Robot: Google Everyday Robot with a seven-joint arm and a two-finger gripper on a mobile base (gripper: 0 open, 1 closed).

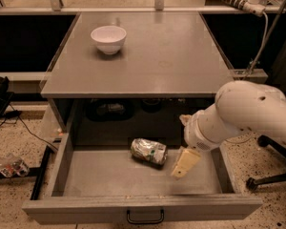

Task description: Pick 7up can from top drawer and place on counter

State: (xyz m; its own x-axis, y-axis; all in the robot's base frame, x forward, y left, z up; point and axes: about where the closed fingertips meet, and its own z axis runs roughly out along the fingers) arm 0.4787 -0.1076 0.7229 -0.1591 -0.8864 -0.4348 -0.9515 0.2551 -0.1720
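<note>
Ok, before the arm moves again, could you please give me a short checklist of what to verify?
1. Grey top drawer pulled open: ok.
2. Dented silvery 7up can lying on its side on the drawer floor, unobstructed: ok.
3. Gripper inside the drawer, right of the can: ok.
4. Gripper around the can: not ok, it is beside it.
5. Grey counter has free room beside the white bowl: ok.

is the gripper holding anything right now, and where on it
Nothing is held. The gripper hangs inside the top drawer, just right of the 7up can, which lies on its side on the drawer floor.
</note>
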